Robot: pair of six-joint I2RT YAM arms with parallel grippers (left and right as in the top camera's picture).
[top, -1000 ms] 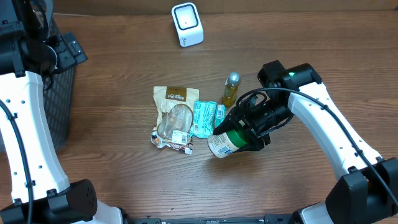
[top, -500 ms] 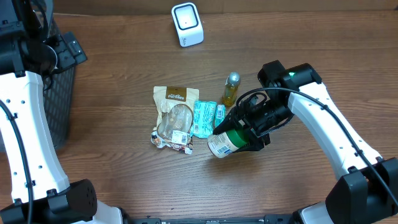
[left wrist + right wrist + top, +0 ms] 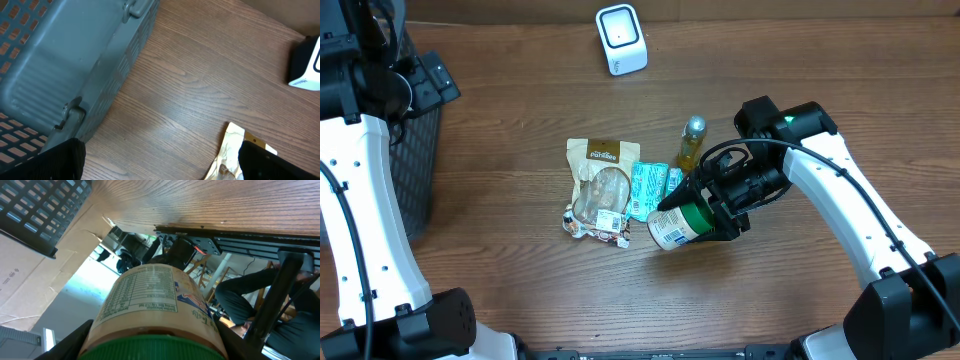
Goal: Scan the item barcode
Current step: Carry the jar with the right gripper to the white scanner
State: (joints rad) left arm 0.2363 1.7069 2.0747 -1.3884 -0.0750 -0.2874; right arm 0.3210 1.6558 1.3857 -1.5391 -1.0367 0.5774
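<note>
A dark mesh basket (image 3: 425, 150) stands at the left edge of the wooden table (image 3: 500, 280). Near the middle lies a tan snack pouch (image 3: 603, 175) with a clear window, and a crinkled wrapper (image 3: 595, 228) touches its near end. Teal packets (image 3: 648, 190) lie just right of the pouch. A small amber bottle (image 3: 691, 143) with a silver cap sits farther back, to their right.

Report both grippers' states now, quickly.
Left gripper: open, holding nothing.
Right gripper: closed on the green-lidded jar.
</note>
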